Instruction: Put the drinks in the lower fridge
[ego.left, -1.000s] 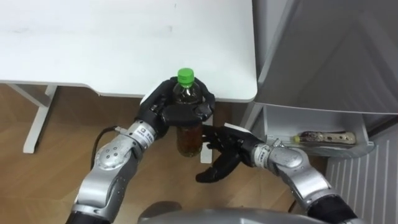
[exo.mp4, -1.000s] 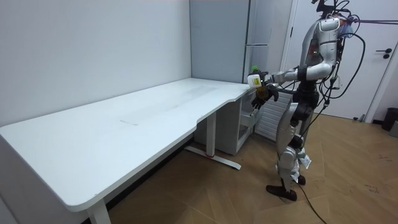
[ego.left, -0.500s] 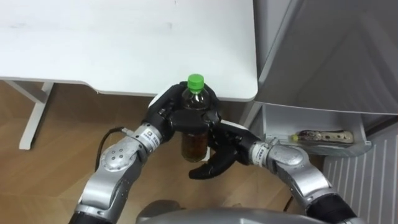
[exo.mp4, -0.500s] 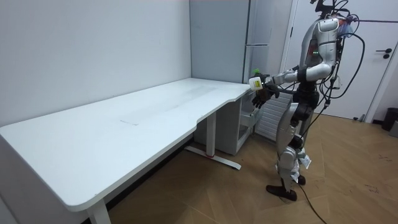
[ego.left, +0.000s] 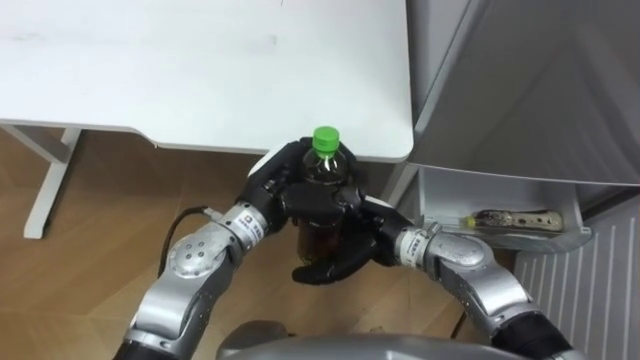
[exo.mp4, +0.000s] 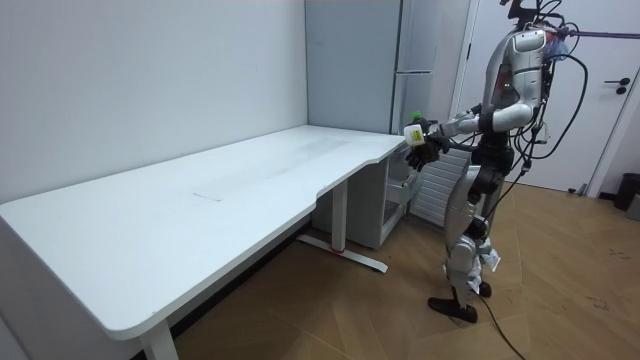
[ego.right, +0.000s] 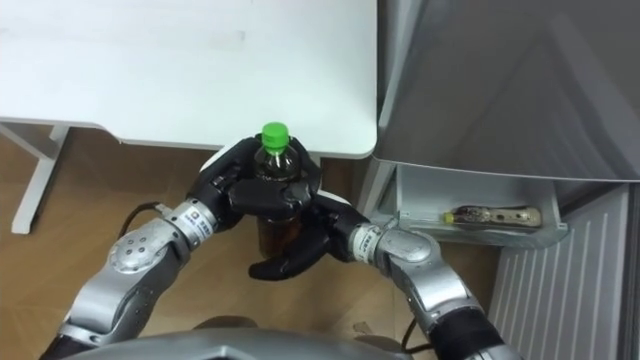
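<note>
Left hand (ego.left: 288, 192) is wrapped round the upper half of the clear plastic bottle of brown tea with a green cap (ego.left: 324, 165), held mid-air. Right hand (ego.left: 338, 256) sits loosely spread round its lower half, not really gripping. My worry: if the left lets go before the right closes, it drops onto the wooden floor (ego.left: 90, 220). White tabletop (ego.left: 200, 70) corner sits just behind and the grey fridge (ego.left: 520, 90) beside, so a careless swing could clip either.

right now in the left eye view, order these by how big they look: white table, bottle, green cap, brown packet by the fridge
1. white table
2. bottle, nearer the camera, so unsure
3. brown packet, shorter than the bottle and thinner
4. green cap
</note>
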